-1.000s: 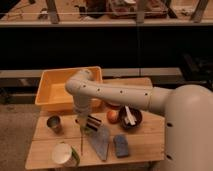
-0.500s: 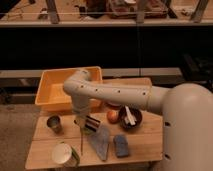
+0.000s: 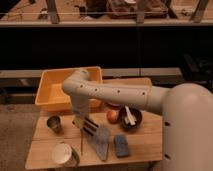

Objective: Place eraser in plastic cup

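Wooden table (image 3: pixel 145 145): slatted top carrying every listed item.
Yellow bin (image 3: pixel 52 92): at the table's rear left corner.
Metal cup (image 3: pixel 54 123): small, dark, upright near the table's left edge, in front of the bin.
White-topped container (image 3: pixel 65 154): round, at the table's front left corner.
Gripper (image 3: pixel 82 121): above the table's centre-left, right of the metal cup; arm (image 3: pixel 115 95) reaches it from the right.
Eraser (image 3: pixel 89 125): striped block at the gripper, which appears closed on it.
Plastic cup: cannot be made out with certainty.
Grey wedge (image 3: pixel 101 142): flat, near the front edge.
Sponge (image 3: pixel 120 145): blue-grey, just right of the wedge.
Orange fruit (image 3: pixel 113 116): touching the dark bowl (image 3: pixel 131 117), centre-right.
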{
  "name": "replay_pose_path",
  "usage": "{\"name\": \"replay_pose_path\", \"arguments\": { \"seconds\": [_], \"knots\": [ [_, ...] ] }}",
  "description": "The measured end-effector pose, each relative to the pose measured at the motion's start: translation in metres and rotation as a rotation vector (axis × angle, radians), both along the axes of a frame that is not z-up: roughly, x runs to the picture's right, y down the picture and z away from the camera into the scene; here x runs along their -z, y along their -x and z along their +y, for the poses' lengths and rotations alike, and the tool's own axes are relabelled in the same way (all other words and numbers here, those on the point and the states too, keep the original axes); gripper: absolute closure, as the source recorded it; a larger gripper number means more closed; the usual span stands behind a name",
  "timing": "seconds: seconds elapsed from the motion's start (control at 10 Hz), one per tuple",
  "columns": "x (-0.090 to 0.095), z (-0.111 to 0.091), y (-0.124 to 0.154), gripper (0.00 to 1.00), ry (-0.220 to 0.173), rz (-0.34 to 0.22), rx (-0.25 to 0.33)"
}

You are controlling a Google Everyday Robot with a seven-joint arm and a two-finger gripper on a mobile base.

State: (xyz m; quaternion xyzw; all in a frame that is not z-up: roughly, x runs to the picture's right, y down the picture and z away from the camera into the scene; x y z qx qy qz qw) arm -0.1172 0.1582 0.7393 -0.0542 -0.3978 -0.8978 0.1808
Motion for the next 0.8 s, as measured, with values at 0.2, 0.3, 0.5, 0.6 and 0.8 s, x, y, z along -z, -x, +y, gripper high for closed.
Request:
{"name": "replay_pose_path", "arguments": {
  "seconds": [0.2,0.3,0.5,0.6,0.8],
  "knots": [
    [-0.002,-0.002,0.0,0.2,-0.009,0.012,-0.01],
    [-0.003,-0.005,-0.001,0.2,-0.015,0.025,-0.02],
    [-0.005,-0.013,-0.004,0.2,-0.013,0.053,-0.05],
    [-0.007,-0.017,-0.007,0.2,-0.002,0.076,-0.068],
    [-0.007,-0.017,-0.007,0.2,0.0,0.078,-0.068]
  ]
}}
